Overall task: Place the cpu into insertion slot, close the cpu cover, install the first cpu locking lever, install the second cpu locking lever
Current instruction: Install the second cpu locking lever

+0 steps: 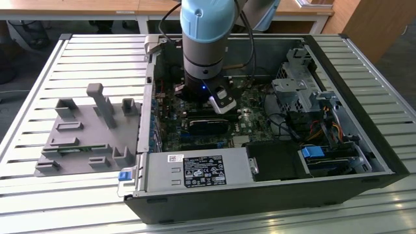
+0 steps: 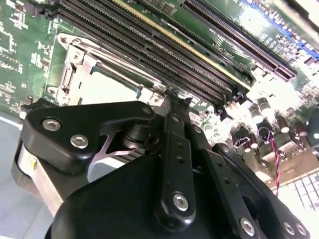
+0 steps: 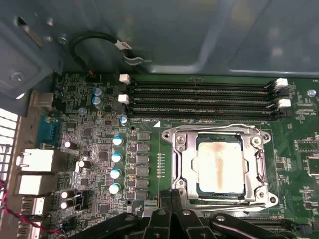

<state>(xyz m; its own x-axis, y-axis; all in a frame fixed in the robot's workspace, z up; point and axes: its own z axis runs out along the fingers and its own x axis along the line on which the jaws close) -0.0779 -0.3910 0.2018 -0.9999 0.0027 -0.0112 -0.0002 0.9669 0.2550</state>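
Even daylight fills the exterior view; the case [image 1: 338, 161] interior sits in shadow. In the second wrist view, glare washes out the board [image 2: 279, 94] toward 3 o'clock, and the gripper [image 2: 172, 107] looks soft. The first wrist view is evenly lit and fairly sharp.

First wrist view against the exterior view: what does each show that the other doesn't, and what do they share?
First wrist view alone: the cpu seated in the insertion slot with the cpu cover closed around it, the memory slots beside the socket, and a row of capacitors.

Exterior view alone: the whole open computer case on a slatted table, the grey parts fixture at the exterior view's left, and the arm reaching down into the case.

Both: the green board and the gripper just above it.
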